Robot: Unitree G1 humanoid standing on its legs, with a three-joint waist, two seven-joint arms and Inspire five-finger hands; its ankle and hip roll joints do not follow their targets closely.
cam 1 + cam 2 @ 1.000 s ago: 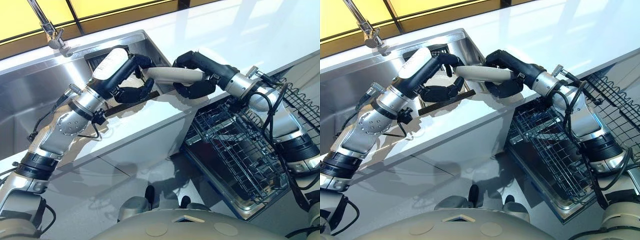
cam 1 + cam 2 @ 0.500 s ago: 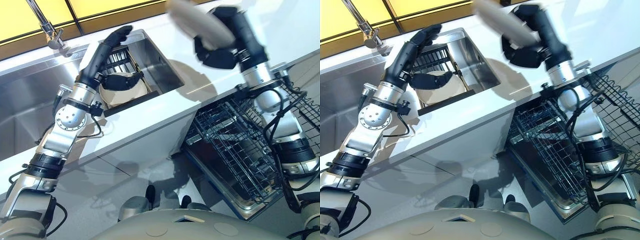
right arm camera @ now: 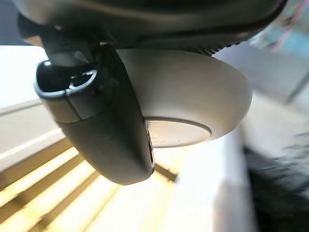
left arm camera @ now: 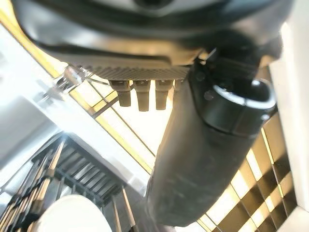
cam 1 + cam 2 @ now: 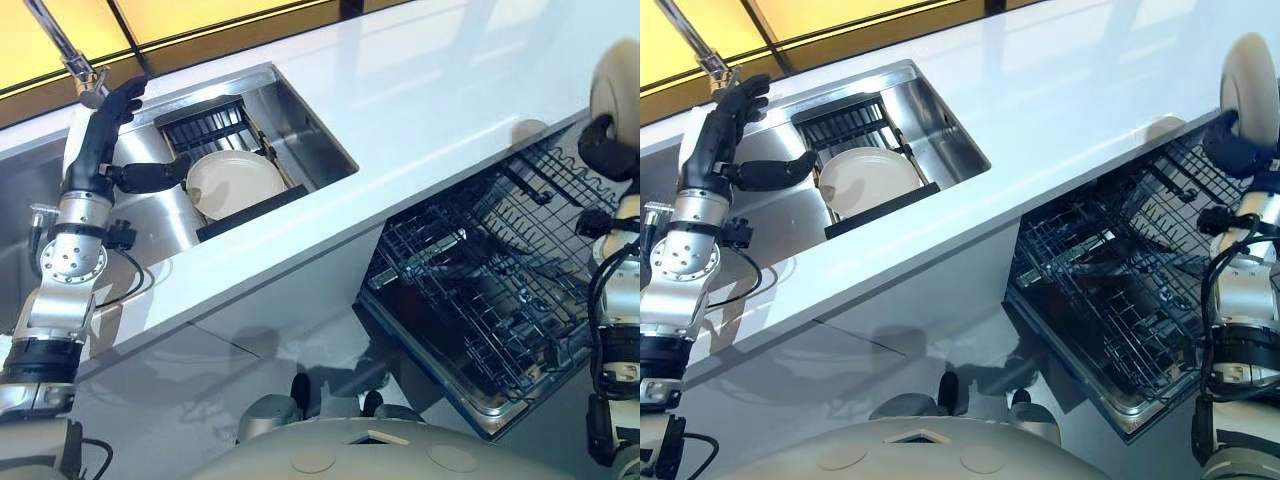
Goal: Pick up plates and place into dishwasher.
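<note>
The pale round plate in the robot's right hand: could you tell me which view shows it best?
The right wrist view: the pale round plate shows its underside close up, pinched by the right hand. Both eye views catch it at the frame edge, above the open wire dishwasher rack.

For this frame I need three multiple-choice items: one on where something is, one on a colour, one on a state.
1. Where is the plate that the right hand holds?
A. Up above the open dishwasher rack
B. Flat on the counter
C. Down in the sink

2. What colour is the plate left in the sink rack?
A. Blue
B. Cream
C. Black

3. How is the left hand?
A. Curled round a plate
B. Open, holding nothing
C. Gripping the tap

Answers:
1. A: the right hand holds the plate on edge above the dishwasher rack.
2. B: the plate in the sink rack is cream against the steel sink.
3. B: the left hand hangs over the sink with straight fingers and its thumb out, touching nothing.
</note>
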